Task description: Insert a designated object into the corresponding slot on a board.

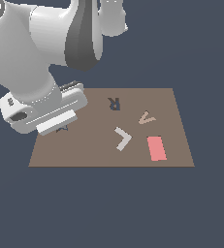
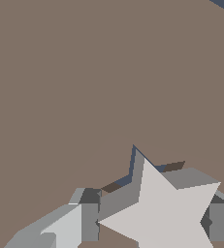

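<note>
In the wrist view we see the light grey-white star (image 2: 164,213) filling the lower part of the frame, held flat between the gripper (image 2: 152,222), whose grey fingers (image 2: 90,222) press against it from either side, so the hand is closed on the piece. Just behind the star's upper point a thin dark navy edge of the star-shaped slot (image 2: 132,162) shows in the brown board (image 2: 84,72); the star sits partly over that cutout, though we cannot tell whether it is seated in it or only resting above it.

In the exterior view the white arm comes down over the board (image 1: 84,150) at the exterior view's left, and the hand (image 1: 60,123) covers nearly all of the slot (only a small dark sliver (image 1: 62,129) peeks out beneath it). The star itself is hidden there.

Elsewhere on the board lie a dark R-shaped cutout (image 1: 114,103), a tan V-shaped piece (image 1: 146,117), a larger white chevron piece (image 1: 122,138) and a pink rectangle (image 1: 156,148), all well apart from the hand, toward the exterior view's right
</note>
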Controlling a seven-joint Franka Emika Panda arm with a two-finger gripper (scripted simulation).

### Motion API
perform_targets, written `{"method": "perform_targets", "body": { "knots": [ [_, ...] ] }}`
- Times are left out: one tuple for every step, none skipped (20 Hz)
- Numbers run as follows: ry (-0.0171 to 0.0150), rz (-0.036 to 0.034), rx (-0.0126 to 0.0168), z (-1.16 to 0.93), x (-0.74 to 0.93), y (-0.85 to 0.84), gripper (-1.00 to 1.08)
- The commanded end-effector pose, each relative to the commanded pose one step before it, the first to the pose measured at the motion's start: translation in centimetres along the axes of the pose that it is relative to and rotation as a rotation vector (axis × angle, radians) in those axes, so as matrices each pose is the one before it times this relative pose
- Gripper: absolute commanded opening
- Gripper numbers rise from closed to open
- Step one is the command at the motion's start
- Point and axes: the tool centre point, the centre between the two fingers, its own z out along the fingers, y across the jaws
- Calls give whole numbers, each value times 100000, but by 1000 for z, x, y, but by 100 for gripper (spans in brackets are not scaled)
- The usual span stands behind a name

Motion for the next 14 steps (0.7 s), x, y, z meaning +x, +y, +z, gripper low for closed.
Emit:
{"method": "perform_targets", "body": {
  "knots": [
    [6, -25, -16, -9, 24, 8, -100],
    [0, 0, 0, -2, -7, -12, -100],
    [0, 0, 0, 41, 0, 1, -100],
    [0, 0, 0, 123, 1, 2, -100],
    [0, 0, 0, 205, 1, 2, -100],
    [0, 0, 0, 267, 0, 2, -100],
    [0, 0, 0, 205, -1, 1, -100],
    [0, 0, 0, 123, -1, 0, -100],
    [0, 0, 0, 41, 0, 0, -100],
    [0, 0, 0, 0, 0, 0, 100],
    [0, 0, 0, 0, 0, 0, 100],
    [0, 0, 0, 0, 0, 0, 100],
    [0, 0, 0, 0, 0, 0, 100],
    [0, 0, 0, 0, 0, 0, 100]
  ]
}}
